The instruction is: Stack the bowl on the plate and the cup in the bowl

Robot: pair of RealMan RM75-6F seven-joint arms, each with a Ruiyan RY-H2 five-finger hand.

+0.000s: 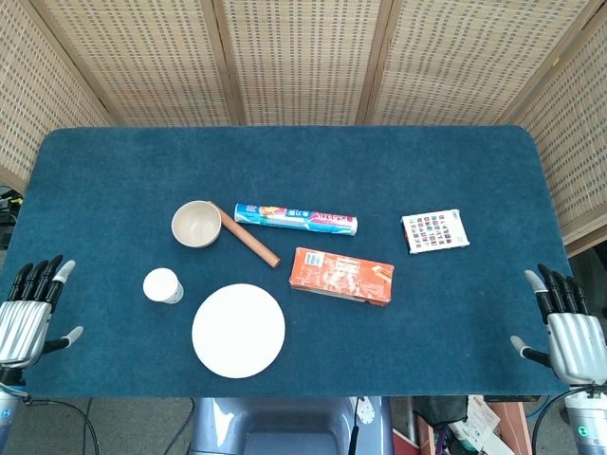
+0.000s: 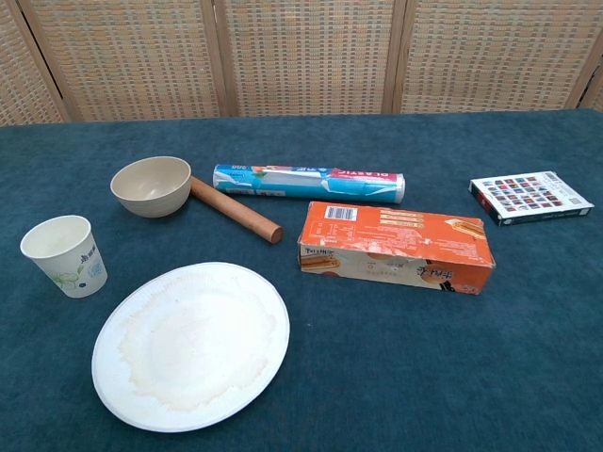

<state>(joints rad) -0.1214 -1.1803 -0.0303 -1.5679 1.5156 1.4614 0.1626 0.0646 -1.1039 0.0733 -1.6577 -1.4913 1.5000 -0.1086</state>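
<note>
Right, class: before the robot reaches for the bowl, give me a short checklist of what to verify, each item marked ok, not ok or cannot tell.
1. Bowl upright, nothing in it: ok.
2. Plate bare, ready for the bowl: ok.
3. Cup upright, standing apart from the plate: ok.
4. Left hand holds nothing, fingers apart: ok.
5. Right hand holds nothing, fingers apart: ok.
6. Bowl free of the wooden rod beside it: cannot tell, they look close or touching.

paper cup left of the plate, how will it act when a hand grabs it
The cup looks like thin paper and stands empty, so it is probably very light and may crush under a firm grip. It is tall with a narrow base, so a sideways nudge could tip it, and then it might roll toward the plate.
</note>
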